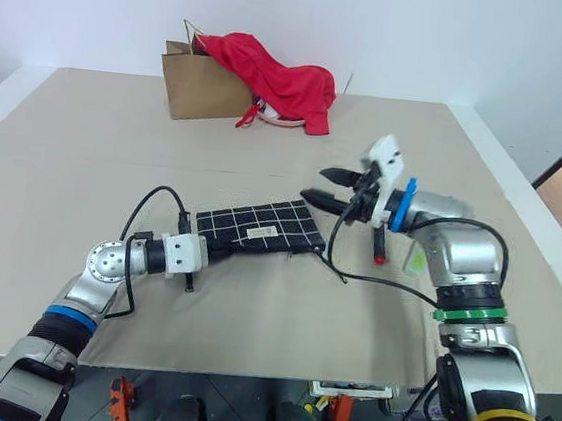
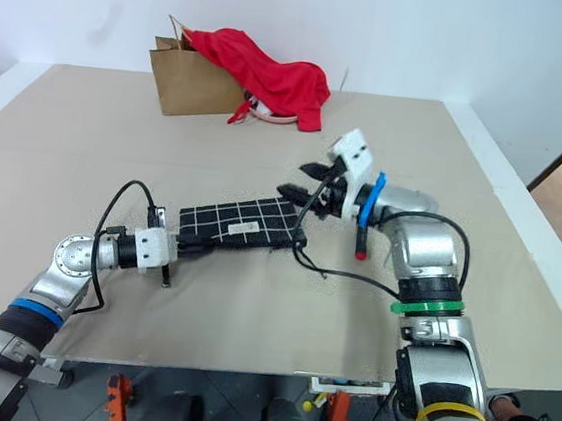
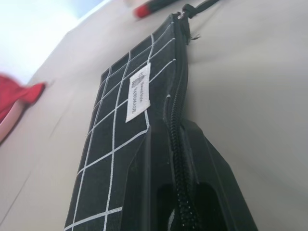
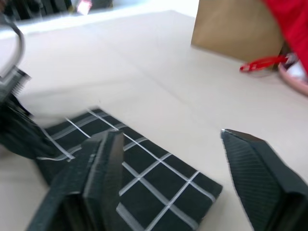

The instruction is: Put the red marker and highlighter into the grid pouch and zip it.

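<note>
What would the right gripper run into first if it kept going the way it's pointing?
Probably nothing soon: the open right gripper points leftward above the grid pouch, seemingly passing over it. Depth is unclear.

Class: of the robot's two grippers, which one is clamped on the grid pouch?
The left gripper, shut on the end of the grid pouch. The right gripper hangs open above it, holding nothing.

Pouch (image 1: 259, 226) black with white grid and white label; marker (image 1: 380, 245) red and black; cloth (image 1: 275, 77) red; bag (image 1: 198, 86) brown; table (image 1: 87, 140) beige.
</note>
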You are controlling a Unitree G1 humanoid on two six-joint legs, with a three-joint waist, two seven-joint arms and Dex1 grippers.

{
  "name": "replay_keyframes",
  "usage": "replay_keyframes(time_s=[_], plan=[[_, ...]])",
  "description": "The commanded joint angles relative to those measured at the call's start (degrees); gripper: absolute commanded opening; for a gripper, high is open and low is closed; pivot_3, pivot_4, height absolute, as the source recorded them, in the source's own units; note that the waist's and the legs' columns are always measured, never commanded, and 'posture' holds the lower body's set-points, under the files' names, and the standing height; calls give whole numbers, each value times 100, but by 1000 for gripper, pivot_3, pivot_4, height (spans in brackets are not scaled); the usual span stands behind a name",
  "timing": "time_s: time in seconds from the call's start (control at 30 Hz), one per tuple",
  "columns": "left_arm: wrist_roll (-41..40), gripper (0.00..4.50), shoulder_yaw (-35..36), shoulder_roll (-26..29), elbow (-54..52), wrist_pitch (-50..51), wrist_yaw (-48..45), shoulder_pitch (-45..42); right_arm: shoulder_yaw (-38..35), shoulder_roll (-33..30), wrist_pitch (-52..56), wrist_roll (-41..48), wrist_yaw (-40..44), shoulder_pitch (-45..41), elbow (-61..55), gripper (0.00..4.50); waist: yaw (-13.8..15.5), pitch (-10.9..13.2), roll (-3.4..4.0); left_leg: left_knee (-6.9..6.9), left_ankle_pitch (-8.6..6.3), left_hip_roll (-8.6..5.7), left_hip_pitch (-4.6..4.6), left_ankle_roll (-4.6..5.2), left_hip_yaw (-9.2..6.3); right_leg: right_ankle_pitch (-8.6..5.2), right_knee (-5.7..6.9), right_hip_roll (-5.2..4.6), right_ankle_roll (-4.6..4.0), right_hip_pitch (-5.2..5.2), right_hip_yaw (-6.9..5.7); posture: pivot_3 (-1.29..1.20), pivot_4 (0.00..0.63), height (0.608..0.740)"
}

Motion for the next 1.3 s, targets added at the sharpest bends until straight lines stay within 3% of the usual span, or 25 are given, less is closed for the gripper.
replay_keyframes(time_s=[0.03, 0.27, 0.47, 0.8, 0.9, 0.97, 1.0, 1.03, 1.1, 1.13, 1.3], plan=[[-392, 0, 363, -191, -793, 1252, 466, -47, -335, -312, -64, 23, -263, -104, -336, 3403, -3, 1, 2, 0, 0, 0, -3, 0, -1, 0, 0, 1, 0, -2, -1, 0, 150, 740], [-501, 0, 515, -392, -1607, 2704, 867, -144, -155, -540, -504, -354, -534, 497, -511, 3403, -7, 0, 1, 2, 0, -2, -47, 0, -7, 2, 4, 3, 2, -42, -2, 0, 150, 740], [-416, 0, 479, -406, -1689, 2882, 881, -86, 76, -319, -333, -484, -881, 930, -857, 3403, -17, 1, 1, 1, 0, -3, -55, -1, -4, 2, 8, 4, 1, -54, 4, 0, 150, 740], [-346, 0, 395, -517, -1581, 2798, 797, -33, 562, 215, -588, -1040, -1430, 545, 111, 3403, -14, 1, 1, 9, 5, -5, -56, -8, -3, 7, 10, 3, 1, -54, 4, 0, 150, 740], [-312, 0, 389, -522, -1533, 2732, 796, -1, 562, 250, -684, -1020, -1349, 491, 222, 2701, -13, 1, 1, 8, 5, -5, -59, -8, -3, 7, 10, 2, 1, -56, 4, 0, 150, 740], [-281, 0, 383, -518, -1503, 2685, 792, 23, 586, 241, -695, -978, -1236, 507, 207, 1686, -13, 1, 1, 7, 5, -4, -59, -8, -4, 6, 10, 3, 2, -57, 3, 0, 150, 740], [-261, 0, 381, -517, -1487, 2661, 788, 33, 614, 228, -712, -972, -1173, 530, 183, 1522, -14, 1, 1, 7, 5, -4, -59, -8, -5, 6, 10, 3, 2, -56, 2, 0, 150, 740], [-244, 0, 379, -519, -1470, 2636, 781, 42, 635, 224, -724, -980, -1138, 554, 166, 1011, -14, 1, 1, 6, 5, -4, -59, -8, -5, 6, 10, 3, 1, -56, 2, 0, 150, 740], [-223, 0, 376, -529, -1448, 2588, 768, 66, 654, 231, -738, -1006, -1111, 588, 146, 636, -14, 1, 1, 7, 5, -4, -59, -8, -4, 7, 10, 3, 1, -56, 3, 0, 150, 740], [-216, 0, 372, -534, -1436, 2563, 760, 77, 660, 237, -745, -1019, -1108, 600, 147, 128, -14, 1, 1, 7, 5, -4, -59, -8, -5, 7, 10, 3, 1, -56, 2, 0, 150, 740], [-190, 0, 367, -571, -1391, 2470, 727, 95, 659, 248, -747, -1079, -1157, 623, 142, 14, -13, 1, 1, 8, 5, -5, -59, -8, -4, 7, 11, 3, 1, -56, 3, 0, 150, 740]])
